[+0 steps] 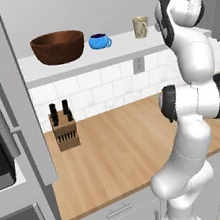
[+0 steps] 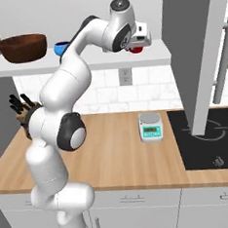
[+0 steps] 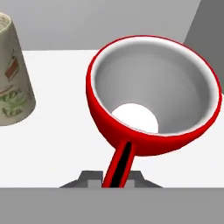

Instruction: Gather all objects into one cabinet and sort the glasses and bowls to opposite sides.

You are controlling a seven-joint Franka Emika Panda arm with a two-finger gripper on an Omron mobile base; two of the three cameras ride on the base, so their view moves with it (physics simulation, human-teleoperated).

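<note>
text: partly legible | beige patterned tumbler [image 3: 13, 74] — green and red print seen, "tea" readable in the green, other letters blurred | kitchen scale [image 2: 151, 127] display — digits not resolved

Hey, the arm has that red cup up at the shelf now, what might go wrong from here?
1. The jaws are shut on the red cup by its thin handle alone, so it may swing or slip.
2. The beige tumbler stands close beside it on the white shelf; a sideways move might knock it over.
3. The wooden bowl sits at the far left end, so leaving the cup at this end keeps the sides sorted.
</note>
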